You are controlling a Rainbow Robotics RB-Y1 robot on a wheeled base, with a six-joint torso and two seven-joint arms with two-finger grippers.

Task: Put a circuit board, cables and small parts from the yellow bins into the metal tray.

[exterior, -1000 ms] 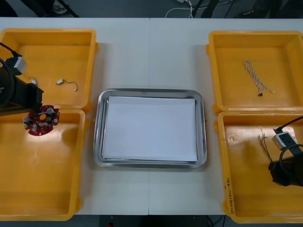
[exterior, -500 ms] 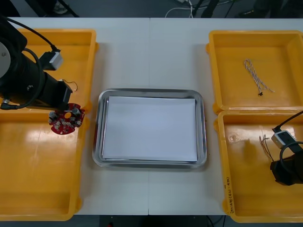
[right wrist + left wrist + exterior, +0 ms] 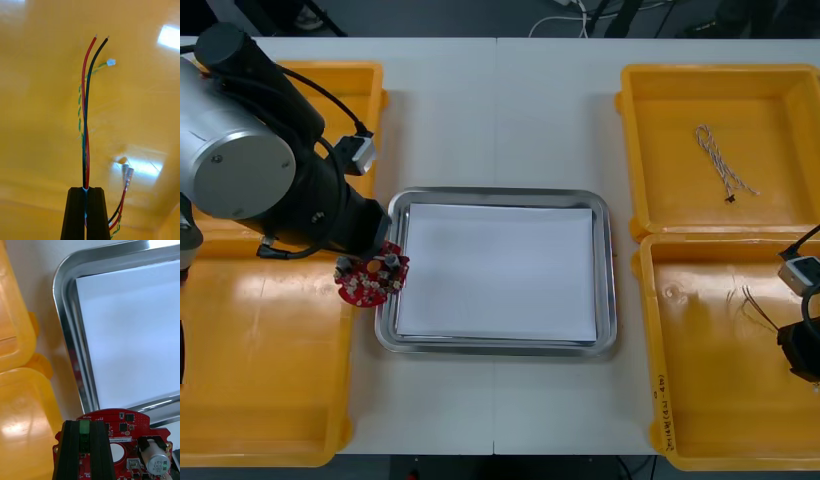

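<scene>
Left fingers: my left gripper (image 3: 85, 425) is clamped tight on a green part standing up from the round red circuit board (image 3: 122, 423), with that part showing between the two black fingers (image 3: 71, 450).
Board position: taking the metal tray (image 3: 500, 193) as the dial with 12 at the far side, the board (image 3: 370, 280) hangs over the rim at 9 o'clock, partly above the gap to the near left yellow bin (image 3: 260, 380).
Board handling: I judge it stiff, light and fragile. The capacitor can (image 3: 156, 459) and other small parts stand proud, so I'd set it down flat, not drop it.
Tray floor: white sheet (image 3: 135, 326), probably slick, so the board may skate if released while moving.
Right fingers: my right gripper (image 3: 86, 191) is closed almost to touching, pinching a red-and-black cable (image 3: 85, 112) whose two leads rise straight out of the fingertips.
Cable handling: soft, very light and springy. I expect the free ends to whip and the crimped terminals (image 3: 127, 173) hanging beside the fingers to snag.
Twisted strand: a thin one (image 3: 80, 108) lies along the leads. I cannot tell whether it is caught in the grip.
Right arm position: at about 4 o'clock, over the near right yellow bin (image 3: 710, 400).
Far right yellow bin (image 3: 660, 200): at 2 o'clock, holding a twisted blue and white cable (image 3: 723, 163).
</scene>
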